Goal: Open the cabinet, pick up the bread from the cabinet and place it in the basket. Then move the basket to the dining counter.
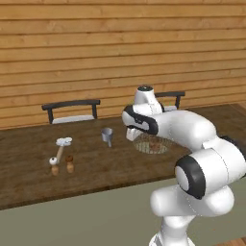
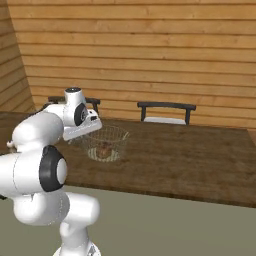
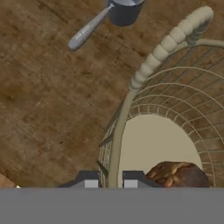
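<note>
The tan wire basket [image 1: 153,144] [image 2: 106,141] [image 3: 175,100] is over the dark wood dining counter [image 1: 96,168] [image 2: 190,160] [image 3: 43,87]; whether its base touches the wood I cannot tell. The dark brown bread [image 1: 154,142] [image 2: 103,150] [image 3: 177,175] lies on the basket's pale base. My gripper [image 1: 134,136] [image 2: 84,135] [image 3: 111,181] is shut on the basket's near rim, one fingertip outside the wire wall and one inside, right beside the loaf. The cabinet is out of view.
A small grey cup with a long handle [image 1: 107,135] [image 3: 122,11] stands just left of the basket. Farther left are a white-headed utensil [image 1: 61,146] and two small shakers [image 1: 70,164]. Dark chairs [image 1: 72,110] [image 2: 165,112] line the counter's far side by the plank wall.
</note>
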Controlling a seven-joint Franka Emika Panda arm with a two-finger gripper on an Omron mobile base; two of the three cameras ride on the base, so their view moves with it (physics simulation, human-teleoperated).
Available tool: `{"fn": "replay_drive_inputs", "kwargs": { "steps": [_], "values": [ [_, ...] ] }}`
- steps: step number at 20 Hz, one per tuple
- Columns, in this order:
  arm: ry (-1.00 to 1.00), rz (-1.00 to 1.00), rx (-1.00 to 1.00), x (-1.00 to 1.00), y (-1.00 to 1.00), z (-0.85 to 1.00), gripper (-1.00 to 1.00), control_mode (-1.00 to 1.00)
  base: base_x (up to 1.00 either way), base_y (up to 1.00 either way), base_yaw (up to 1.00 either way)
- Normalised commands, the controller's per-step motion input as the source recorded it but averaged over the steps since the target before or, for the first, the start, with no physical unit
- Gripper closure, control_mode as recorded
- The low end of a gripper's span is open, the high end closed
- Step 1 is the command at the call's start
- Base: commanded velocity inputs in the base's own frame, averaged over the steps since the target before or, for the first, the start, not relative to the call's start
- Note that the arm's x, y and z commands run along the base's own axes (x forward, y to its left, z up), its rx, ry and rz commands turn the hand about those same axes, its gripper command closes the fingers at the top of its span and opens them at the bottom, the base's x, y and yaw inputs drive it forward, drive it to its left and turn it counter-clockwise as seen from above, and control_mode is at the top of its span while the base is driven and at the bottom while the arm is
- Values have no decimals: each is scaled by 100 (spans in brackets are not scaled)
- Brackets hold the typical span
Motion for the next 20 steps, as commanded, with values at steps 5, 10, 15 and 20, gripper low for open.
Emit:
{"fn": "replay_drive_inputs", "kwargs": {
  "steps": [5,10,15,20],
  "values": [
    [17,7,-2,54,0,-100,-100,-100,0,0,0],
    [2,8,0,12,-5,-48,-100,-100,0,0,0],
    [-21,1,1,-64,-26,57,-100,-100,0,0,0],
    [-15,0,1,-52,-18,78,-100,-100,0,0,0]
  ]
}}
